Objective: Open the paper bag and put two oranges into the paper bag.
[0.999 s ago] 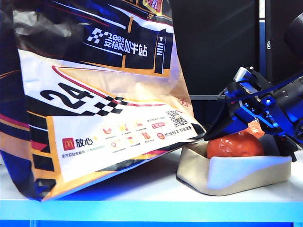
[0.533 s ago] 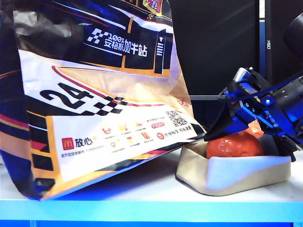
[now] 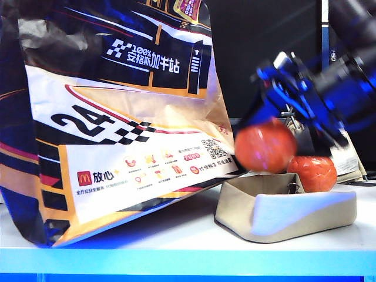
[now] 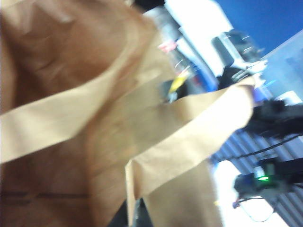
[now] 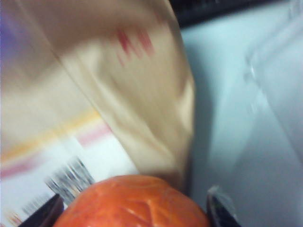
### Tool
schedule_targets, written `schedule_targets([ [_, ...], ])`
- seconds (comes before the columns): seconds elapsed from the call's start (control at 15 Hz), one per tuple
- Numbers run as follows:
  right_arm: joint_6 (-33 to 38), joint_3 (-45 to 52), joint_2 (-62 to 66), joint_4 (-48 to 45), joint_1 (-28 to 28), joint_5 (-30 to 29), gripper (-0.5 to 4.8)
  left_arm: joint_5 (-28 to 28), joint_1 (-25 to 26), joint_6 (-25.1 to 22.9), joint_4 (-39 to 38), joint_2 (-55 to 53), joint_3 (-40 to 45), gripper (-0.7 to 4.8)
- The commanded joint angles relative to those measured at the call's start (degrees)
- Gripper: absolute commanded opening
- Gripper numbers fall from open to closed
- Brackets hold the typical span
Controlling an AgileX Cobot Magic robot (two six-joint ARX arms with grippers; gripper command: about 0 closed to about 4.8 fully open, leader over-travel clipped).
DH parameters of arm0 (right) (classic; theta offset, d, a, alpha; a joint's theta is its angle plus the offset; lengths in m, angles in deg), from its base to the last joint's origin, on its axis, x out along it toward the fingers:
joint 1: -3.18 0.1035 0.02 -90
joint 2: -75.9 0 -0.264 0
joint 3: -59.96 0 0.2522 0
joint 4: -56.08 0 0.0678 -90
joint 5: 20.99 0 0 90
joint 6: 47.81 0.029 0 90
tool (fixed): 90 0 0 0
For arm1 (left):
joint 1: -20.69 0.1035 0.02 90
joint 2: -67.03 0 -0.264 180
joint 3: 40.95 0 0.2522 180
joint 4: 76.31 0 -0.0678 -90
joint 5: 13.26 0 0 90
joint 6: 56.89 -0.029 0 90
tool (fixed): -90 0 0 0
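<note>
Clearly, the paper bag [image 3: 117, 117] fills the left of the exterior view, standing tall and leaning right. Only the left wrist view shows its brown inside and strap handle [image 4: 142, 137]; the left gripper's tips show at the bottom edge there, fully closed. At right, the beige tray [image 3: 282, 208] holds one orange [image 3: 312, 173]. Above its near corner the right gripper [image 3: 276, 126] clasps the other orange [image 3: 265, 147], blurred, close beside the bag.
</note>
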Motion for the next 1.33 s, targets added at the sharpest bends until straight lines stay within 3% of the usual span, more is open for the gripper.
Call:
schedule_targets([
  [0.07,0.1,-5.4,-4.0,4.1,0.0,-0.1,-0.02,-3.0,0.1,-1.8,-2.5,0.1,-0.2,-0.06],
  [0.4,-4.7,-26.9,-9.3,19.3,0.1,0.1,-0.03,-2.5,0.0,-1.9,-3.5,0.1,-0.3,-0.06],
  [0.6,-5.6,-40.3,-8.1,21.8,0.1,0.1,-0.03,-0.9,0.0,-1.9,-3.7,0.1,-0.3,-0.06],
  [0.73,-4.7,-48.4,-4.0,22.7,0.4,-3.5,-0.03,3.9,0.0,-1.9,-3.7,0.1,-0.3,-0.06],
  [0.87,-4.3,-54.5,1.1,26.6,4.0,-5.5,-0.03,4.4,0.0,-1.9,-3.7,0.1,-0.3,-0.05],
  [1.07,-6.8,-59.9,6.4,31.5,10.2,-5.3,-0.03,9.8,0.0,-1.2,-2.5,0.1,-1.1,-0.06],
  [1.33,-6.7,-60.1,6.6,34.8,12.3,-5.8,-0.03,12.6,0.0,0.0,-2.8,0.1,-6.3,-0.06],
])
